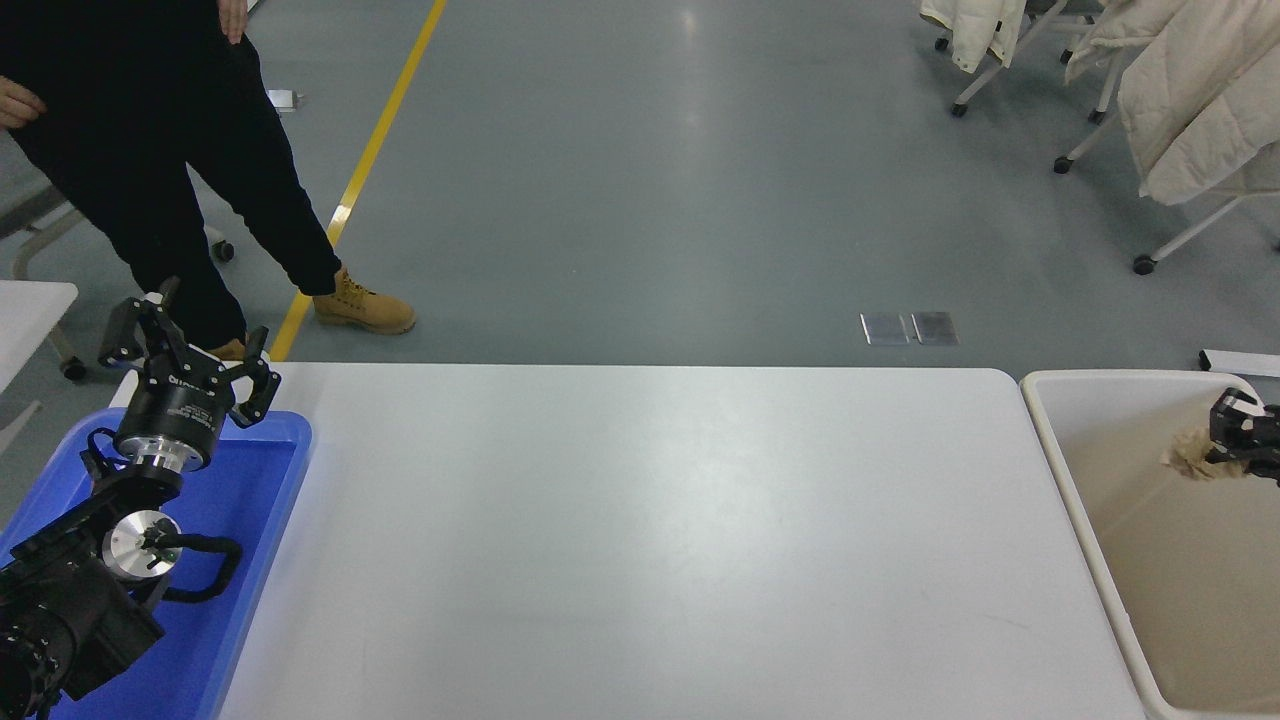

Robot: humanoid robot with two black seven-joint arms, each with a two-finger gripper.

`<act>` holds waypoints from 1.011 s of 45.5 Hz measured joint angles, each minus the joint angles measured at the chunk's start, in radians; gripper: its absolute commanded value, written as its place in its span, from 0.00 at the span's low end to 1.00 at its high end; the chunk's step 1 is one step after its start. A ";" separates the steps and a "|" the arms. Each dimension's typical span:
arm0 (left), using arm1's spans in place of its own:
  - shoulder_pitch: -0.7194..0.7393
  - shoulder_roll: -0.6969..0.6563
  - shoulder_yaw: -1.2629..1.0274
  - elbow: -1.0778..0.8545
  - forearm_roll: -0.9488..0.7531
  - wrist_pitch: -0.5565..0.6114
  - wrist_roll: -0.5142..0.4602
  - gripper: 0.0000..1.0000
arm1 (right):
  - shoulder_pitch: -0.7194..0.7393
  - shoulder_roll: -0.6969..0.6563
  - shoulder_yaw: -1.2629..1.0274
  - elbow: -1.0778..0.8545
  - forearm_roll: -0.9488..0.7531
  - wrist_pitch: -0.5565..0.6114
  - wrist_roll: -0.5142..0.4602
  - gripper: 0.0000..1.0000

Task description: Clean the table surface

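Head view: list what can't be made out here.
- Right gripper: mostly cut off by the right edge, over the beige bin; it grips a crumpled brown wad, too small to identify.
- Bin: its right and near parts run past the frame.
- Blue tray: largely covered by the parked left gripper and its arm.
- Person: upper body cut off by the top edge.

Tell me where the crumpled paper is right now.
In the head view the crumpled paper is at the far right, over the beige bin beside the table, held in the right gripper.
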State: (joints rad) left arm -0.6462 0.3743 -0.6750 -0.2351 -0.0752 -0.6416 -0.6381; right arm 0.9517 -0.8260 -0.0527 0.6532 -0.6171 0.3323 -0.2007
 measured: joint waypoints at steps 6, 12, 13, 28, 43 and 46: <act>0.000 0.000 0.000 0.000 0.000 0.000 0.000 1.00 | -0.072 0.091 -0.008 -0.142 -0.003 -0.035 0.072 0.00; 0.000 0.000 0.000 0.000 0.000 0.000 0.000 1.00 | -0.127 0.194 -0.026 -0.288 -0.004 -0.084 0.126 0.00; 0.000 0.000 0.000 0.000 0.000 0.000 0.000 1.00 | -0.134 0.209 -0.029 -0.308 -0.004 -0.093 0.132 0.00; 0.000 0.000 0.000 0.000 0.000 0.000 0.000 1.00 | -0.216 0.407 -0.041 -0.493 0.006 -0.280 0.190 0.00; 0.000 0.000 0.000 0.000 0.000 0.000 0.000 1.00 | -0.242 0.470 -0.034 -0.533 0.035 -0.384 0.202 0.00; 0.000 0.000 0.000 0.000 0.000 0.000 0.000 1.00 | -0.244 0.475 -0.034 -0.536 0.045 -0.393 0.203 0.58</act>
State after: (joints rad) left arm -0.6458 0.3743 -0.6750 -0.2348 -0.0751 -0.6412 -0.6381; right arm 0.7074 -0.3513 -0.0867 0.1173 -0.5724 -0.0609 0.0024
